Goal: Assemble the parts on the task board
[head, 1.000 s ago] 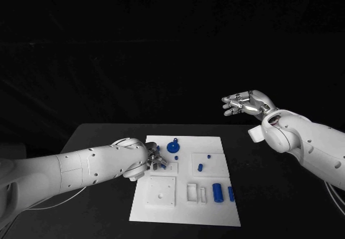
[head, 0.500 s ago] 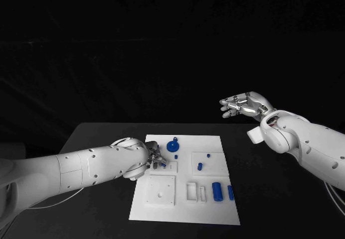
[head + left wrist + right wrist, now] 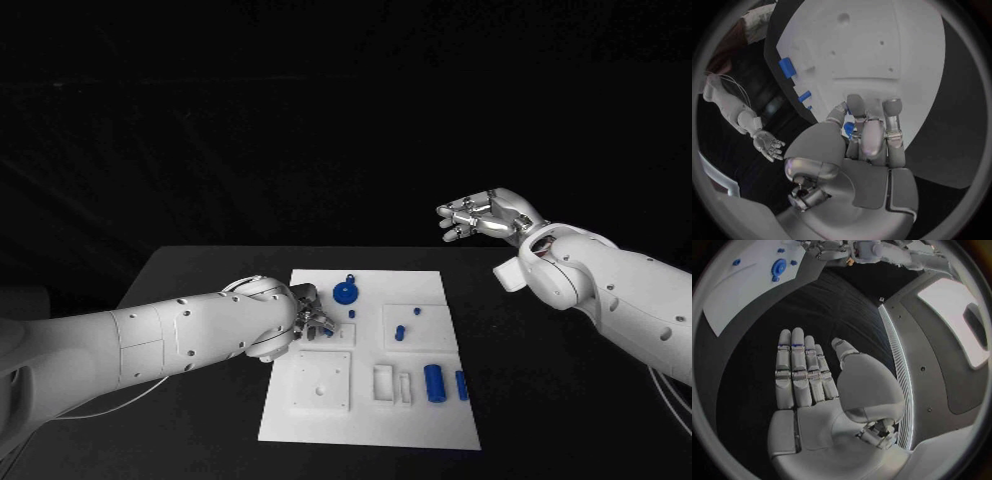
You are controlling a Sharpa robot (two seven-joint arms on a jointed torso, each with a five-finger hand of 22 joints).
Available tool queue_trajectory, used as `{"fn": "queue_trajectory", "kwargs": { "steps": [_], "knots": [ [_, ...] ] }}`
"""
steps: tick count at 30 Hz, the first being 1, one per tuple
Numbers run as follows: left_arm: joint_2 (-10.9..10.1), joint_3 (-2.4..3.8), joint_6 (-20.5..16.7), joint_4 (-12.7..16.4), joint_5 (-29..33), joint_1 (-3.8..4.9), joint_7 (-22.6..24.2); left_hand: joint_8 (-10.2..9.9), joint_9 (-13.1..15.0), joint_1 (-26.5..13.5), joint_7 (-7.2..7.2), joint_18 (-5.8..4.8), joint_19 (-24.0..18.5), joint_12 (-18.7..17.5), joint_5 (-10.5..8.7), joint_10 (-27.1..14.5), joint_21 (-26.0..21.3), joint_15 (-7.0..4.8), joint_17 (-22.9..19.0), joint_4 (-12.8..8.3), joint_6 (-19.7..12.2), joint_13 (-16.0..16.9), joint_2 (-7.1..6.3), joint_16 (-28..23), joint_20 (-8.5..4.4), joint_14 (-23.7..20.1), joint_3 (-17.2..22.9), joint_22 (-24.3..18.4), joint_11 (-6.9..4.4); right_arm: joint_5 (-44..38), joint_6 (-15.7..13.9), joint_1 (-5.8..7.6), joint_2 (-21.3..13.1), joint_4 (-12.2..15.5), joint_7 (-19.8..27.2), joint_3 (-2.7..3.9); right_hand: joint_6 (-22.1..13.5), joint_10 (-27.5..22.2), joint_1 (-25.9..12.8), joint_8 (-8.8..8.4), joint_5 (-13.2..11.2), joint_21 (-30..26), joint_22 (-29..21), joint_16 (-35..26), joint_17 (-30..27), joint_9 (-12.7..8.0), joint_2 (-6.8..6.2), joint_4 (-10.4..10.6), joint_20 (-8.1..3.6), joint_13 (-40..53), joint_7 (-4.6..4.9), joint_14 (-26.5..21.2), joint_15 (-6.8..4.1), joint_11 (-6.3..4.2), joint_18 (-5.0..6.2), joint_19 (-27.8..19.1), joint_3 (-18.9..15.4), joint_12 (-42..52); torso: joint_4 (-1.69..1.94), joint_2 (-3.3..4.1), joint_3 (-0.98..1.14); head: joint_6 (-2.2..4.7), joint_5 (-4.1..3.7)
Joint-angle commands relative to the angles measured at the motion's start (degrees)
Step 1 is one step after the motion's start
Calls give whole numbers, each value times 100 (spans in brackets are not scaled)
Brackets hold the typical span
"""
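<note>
Counter [image 3: 202,265]: black, carrying the white task board, which lies under and ahead of the left fingers.
Task board [image 3: 418,410]: white plate, with raised white blocks and sockets on its face; near edge well behind the left fingers' reach, far edge just past them.
Right hand [image 3: 485,216]: raised high off the counter, well apart from the board; in the right wrist view the fingers [image 3: 798,370] lie straight and side by side, palm bare, holding nothing.
Left hand [image 3: 306,322]: down at the board's left side, beside the far white block; fingers [image 3: 873,135] curled together with a small blue part [image 3: 849,128] showing between them, seemingly pinched, though the grip itself is partly hidden.
Blue round part [image 3: 348,294]: stands on the board just beyond the left fingers, apparently seated.
Two blue cylinders [image 3: 436,382]: lie on the board's near right, well apart from both sets of fingers, not yet placed.
Small blue pegs [image 3: 402,334]: in the mid-right block, between the left fingers and the cylinders; likely already set.
Progress: judged early to middle; a few pieces seated, one in hand at the left block, the cylinders and open sockets left to do.
</note>
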Motion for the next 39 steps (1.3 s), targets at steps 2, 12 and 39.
{"fn": "queue_trajectory", "kwargs": {
  "steps": [2, 12, 39],
  "knots": [
    [10, 2, 181, 12, 77, -2, 66, 2, -3, 11, -483, 47, 48, -29, 34, -8, -64, 25, -16, -446, 521, -6, 17, -21, -9, -8, 402, 24, -11, -122, 145, -11, 10, -2, -25, 2, -12, -42, 43, -10, -41, -29, -1, -27, -2, -7, 5, -31, 35, -5, 26, -37, 11, 23, -26, -6, -1, -14, 5, 1, 0, 6, 1],
    [6, 3, 248, -24, 87, -3, 77, 4, -10, 13, -481, 28, 68, -28, 14, -18, -175, 23, -24, -447, 510, -8, 23, -37, -26, -6, 386, 96, -10, -189, 136, -29, 30, -23, -68, 2, -11, -58, 48, -9, -53, -31, -2, -28, -2, -6, 21, -40, 41, -6, 25, -56, 16, 26, -25, -23, 37, -14, 4, 1, -4, 36, -1],
    [-24, 3, 317, -36, 43, -4, 88, 0, -13, 26, -474, 22, 84, -26, -38, -51, -327, 21, -63, -426, 480, -9, 38, -69, -35, -16, 376, 167, -7, -245, 46, -87, 73, -59, -78, 0, -55, -101, 18, -10, -64, -33, -2, -27, -2, -7, -15, -69, 60, -6, 43, -105, 33, 43, -21, -70, 125, -14, 5, 3, 0, 40, 7]
  ]
}}
